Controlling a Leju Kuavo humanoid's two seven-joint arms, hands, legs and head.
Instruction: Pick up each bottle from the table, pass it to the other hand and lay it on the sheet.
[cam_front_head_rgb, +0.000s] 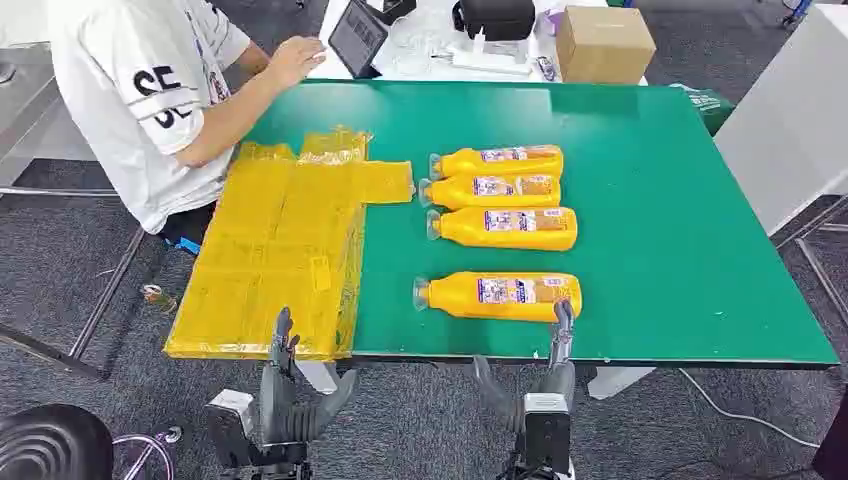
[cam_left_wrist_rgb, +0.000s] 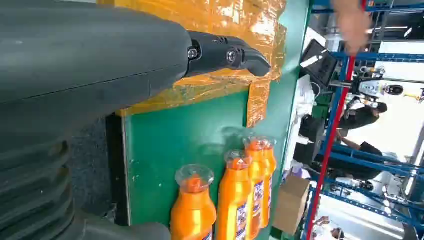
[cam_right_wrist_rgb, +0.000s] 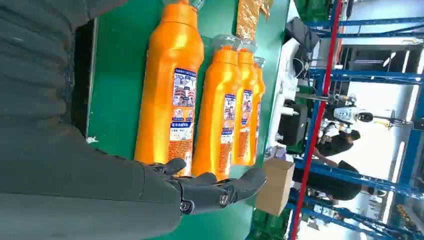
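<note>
Four orange plastic bottles (cam_front_head_rgb: 503, 205) with clear caps and printed labels lie on their sides mid-bench, I see. At the bench's left edge lies the crinkled yellow sheet (cam_front_head_rgb: 285, 255). My left hand (cam_front_head_rgb: 283, 385) hangs spread and empty at its near edge. My right hand (cam_front_head_rgb: 553, 360), open, fingers extended, reaches beside the nearest bottle (cam_front_head_rgb: 500, 296).

Beyond the green table, you have bystander clutter.
You see a person in a white shirt (cam_front_head_rgb: 150, 90) reaching toward a tablet (cam_front_head_rgb: 357, 37), with a cardboard box (cam_front_head_rgb: 604, 43) and black bag (cam_front_head_rgb: 495, 17) farther along.
</note>
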